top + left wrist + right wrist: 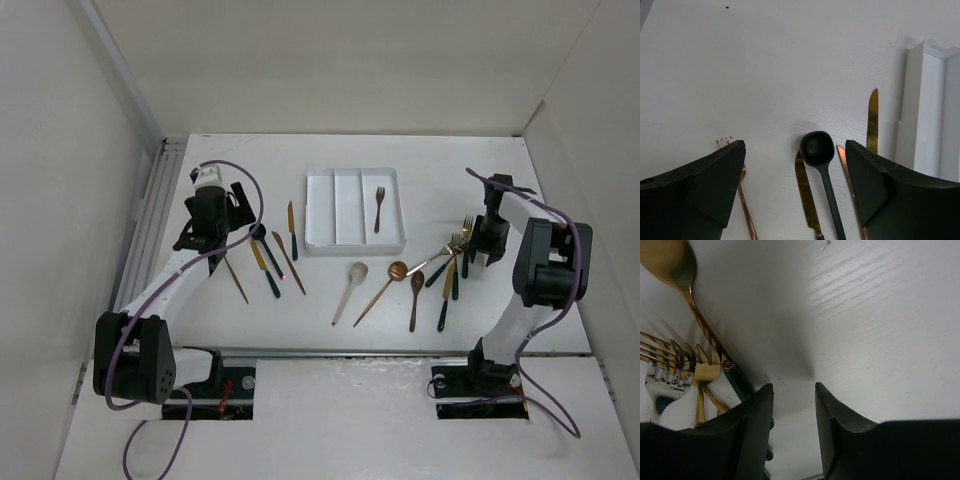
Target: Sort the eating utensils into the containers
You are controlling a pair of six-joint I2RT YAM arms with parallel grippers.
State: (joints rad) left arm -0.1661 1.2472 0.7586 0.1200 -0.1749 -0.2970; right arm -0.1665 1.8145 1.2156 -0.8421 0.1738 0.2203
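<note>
Top external view: a white three-compartment tray point(320, 180) sat at the back centre of the bench point(250, 160), holding only a single fork point(379, 208) laid lengthwise in its right compartment. The other two slots were bare, so the sorting looked barely begun. Left of the tray, the left end effector point(795, 162) hung well above the bench with its jaws spread wide on either side of a black spoon point(817, 148), gripping nothing and apparently lined up to close on it. Gold knives point(807, 195) lay just beside the spoon. Right of the tray, the right end effector point(794, 387) stood over bare table just right of a crossed heap of forks point(685, 372), its jaws drawn to a narrow gap, with no handle between them. In front of the tray lay a cream spoon point(350, 290) and two copper spoons point(397, 270), loose and apart, likely waiting their turn. The bench was matt white with a faint grain, boxed in by plain white walls point(60, 150).
</note>
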